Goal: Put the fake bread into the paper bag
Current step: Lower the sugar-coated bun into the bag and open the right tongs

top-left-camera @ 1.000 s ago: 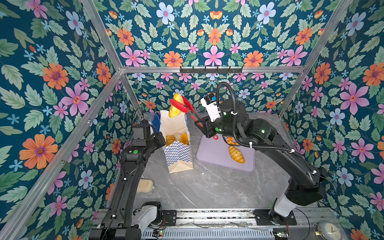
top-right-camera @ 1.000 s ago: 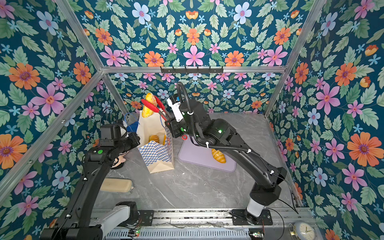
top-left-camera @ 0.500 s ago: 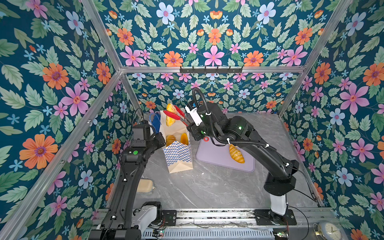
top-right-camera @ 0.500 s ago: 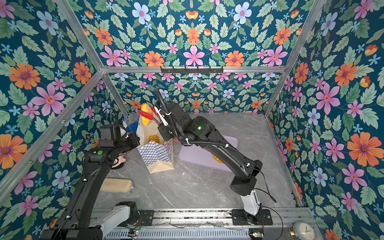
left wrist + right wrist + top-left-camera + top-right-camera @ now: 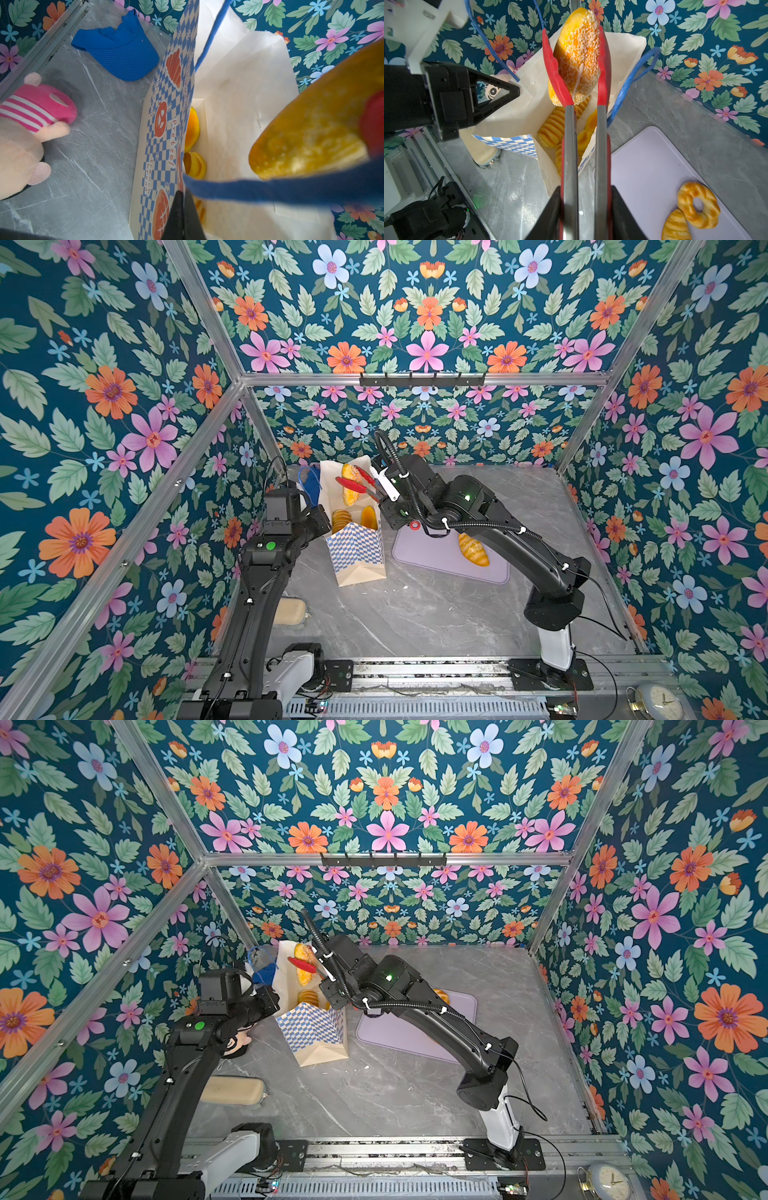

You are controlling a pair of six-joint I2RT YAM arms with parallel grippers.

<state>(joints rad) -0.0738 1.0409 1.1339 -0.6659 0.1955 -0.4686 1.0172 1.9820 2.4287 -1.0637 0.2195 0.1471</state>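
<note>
The paper bag (image 5: 357, 549) (image 5: 318, 1029) stands open on the table, blue checker at its front. My left gripper (image 5: 182, 194) (image 5: 322, 516) is shut on the bag's near rim (image 5: 164, 116). My right gripper (image 5: 584, 191) is shut on a pair of red-tipped metal tongs (image 5: 570, 145) (image 5: 353, 485). The tongs pinch a sugar-crusted oval bun of fake bread (image 5: 578, 56) (image 5: 350, 489) (image 5: 305, 965) (image 5: 311, 133), tilted just above the bag's mouth. Several pieces of fake bread (image 5: 552, 126) (image 5: 341, 519) lie inside the bag. A ring doughnut (image 5: 698, 205) and a croissant (image 5: 676, 226) rest on the purple mat (image 5: 654, 166).
A blue cloth (image 5: 120, 52) and a pink-striped plush doll (image 5: 27, 124) lie left of the bag by the wall. A beige oblong object (image 5: 291, 612) sits near the left arm's base. The purple mat (image 5: 436, 560) lies right of the bag.
My right arm has swung left and down, carrying the tongs and bun lower over the bag's mouth. The left gripper has stayed on the rim.
</note>
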